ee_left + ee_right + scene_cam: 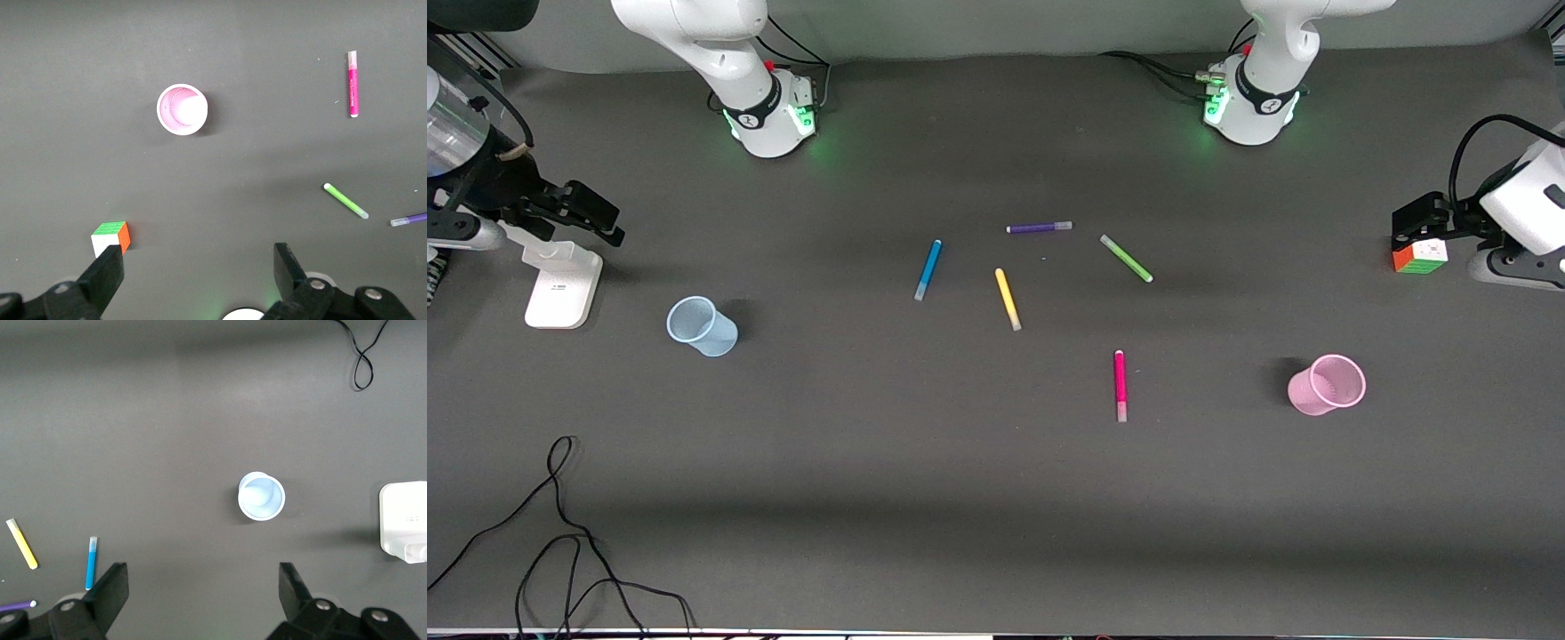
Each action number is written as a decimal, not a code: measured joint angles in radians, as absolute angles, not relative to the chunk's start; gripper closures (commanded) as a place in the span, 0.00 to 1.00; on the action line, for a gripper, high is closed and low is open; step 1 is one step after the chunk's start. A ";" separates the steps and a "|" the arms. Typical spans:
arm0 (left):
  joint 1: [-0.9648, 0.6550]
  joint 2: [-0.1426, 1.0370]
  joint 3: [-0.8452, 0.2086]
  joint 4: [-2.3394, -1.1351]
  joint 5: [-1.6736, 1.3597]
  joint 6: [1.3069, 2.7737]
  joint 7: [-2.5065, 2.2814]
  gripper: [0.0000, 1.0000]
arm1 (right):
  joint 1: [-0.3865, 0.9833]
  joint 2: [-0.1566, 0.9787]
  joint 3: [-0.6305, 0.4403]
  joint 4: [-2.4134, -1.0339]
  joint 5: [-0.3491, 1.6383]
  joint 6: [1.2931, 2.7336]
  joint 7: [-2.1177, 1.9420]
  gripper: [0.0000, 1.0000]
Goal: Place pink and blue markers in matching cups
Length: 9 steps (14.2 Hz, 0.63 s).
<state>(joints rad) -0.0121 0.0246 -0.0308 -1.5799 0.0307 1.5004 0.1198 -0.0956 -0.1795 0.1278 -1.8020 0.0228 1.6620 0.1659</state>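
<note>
The pink marker [1120, 384] lies flat on the dark table, nearer the front camera than the other markers; it also shows in the left wrist view [351, 83]. The blue marker [928, 268] lies mid-table and shows in the right wrist view [91, 563]. The pink cup [1327, 385] stands upright toward the left arm's end [182, 109]. The blue cup [702, 326] stands upright toward the right arm's end [261, 496]. My left gripper [198, 273] and right gripper [202, 590] are open and empty, high over the table near their bases, in the front view.
A purple marker [1039, 228], a yellow marker [1008, 299] and a green marker [1126, 259] lie mid-table near the blue one. A colour cube [1420, 256] sits at the left arm's end. A white stand [562, 283] sits at the right arm's end. A black cable [560, 533] trails near the front edge.
</note>
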 measured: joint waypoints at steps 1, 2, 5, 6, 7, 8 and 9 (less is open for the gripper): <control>-0.012 0.025 -0.029 -1.582 0.031 1.500 0.120 0.00 | -0.096 -0.179 0.128 -1.802 0.024 1.662 0.166 0.00; -0.012 0.025 -0.029 -1.585 0.031 1.500 0.120 0.00 | -0.096 -0.179 0.128 -1.802 0.024 1.661 0.166 0.00; -0.013 0.025 -0.029 -1.590 0.031 1.500 0.120 0.00 | -0.094 -0.175 0.128 -1.809 0.036 1.648 0.166 0.00; -0.013 0.025 -0.029 -1.590 0.031 1.500 0.120 0.00 | -0.092 -0.166 0.130 -1.818 0.063 1.648 0.169 0.00; -0.013 0.025 -0.028 -1.590 0.031 1.500 0.120 0.00 | -0.091 -0.149 0.134 -1.826 0.106 1.649 0.180 0.00; -0.013 0.025 -0.028 -1.590 0.031 1.500 0.120 0.00 | -0.091 -0.125 0.137 -1.831 0.148 1.650 0.203 0.00; -0.014 0.026 -0.028 -1.590 0.031 1.500 0.120 0.00 | -0.089 -0.099 0.138 -1.833 0.179 1.651 0.225 0.01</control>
